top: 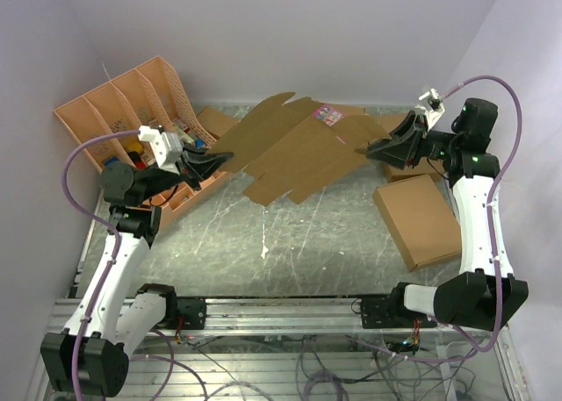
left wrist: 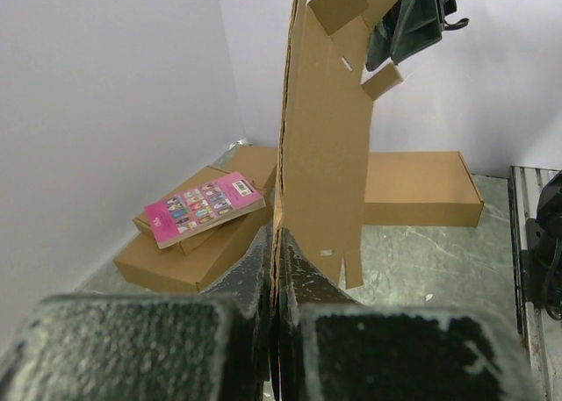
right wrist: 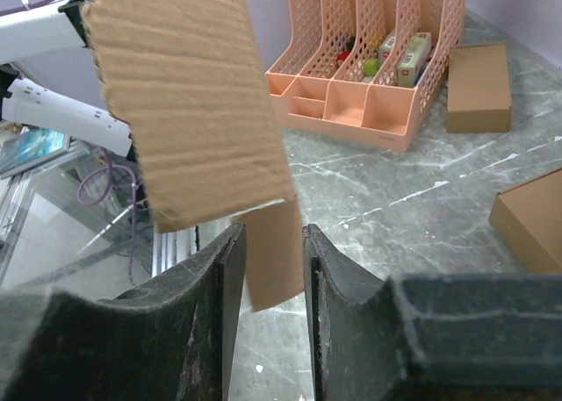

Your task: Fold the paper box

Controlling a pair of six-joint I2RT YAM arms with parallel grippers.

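Brown cardboard, die-cut and unfolded: the paper box [top: 294,151] hangs as one flat sheet above the far half of the table [top: 290,252], stretched between the two arms, with flaps and notches along its edges.

Left tool [top: 219,161] at the sheet's left end. In the left wrist view its fingers [left wrist: 255,265] are pressed together on the cardboard edge, and the sheet rises edge-on straight out of them.

Right tool [top: 376,148] at the sheet's right tip. In the right wrist view its fingers [right wrist: 230,269] stand partly apart, with a narrow flap of the paper box [right wrist: 272,252] down in the gap. Cannot tell whether they press on it.

- Far left corner: salmon-pink mesh file organiser [top: 132,111] with small items in its bays.
- Just right of it, by the far wall: small brown box [top: 215,120].
- Behind the sheet, far side: brown box [left wrist: 189,243] carrying a pink book [left wrist: 204,206]. The book also shows in the top view, just past the sheet's far edge.
- Right side, beside the right arm: large flat brown box [top: 421,221], lying on the table.
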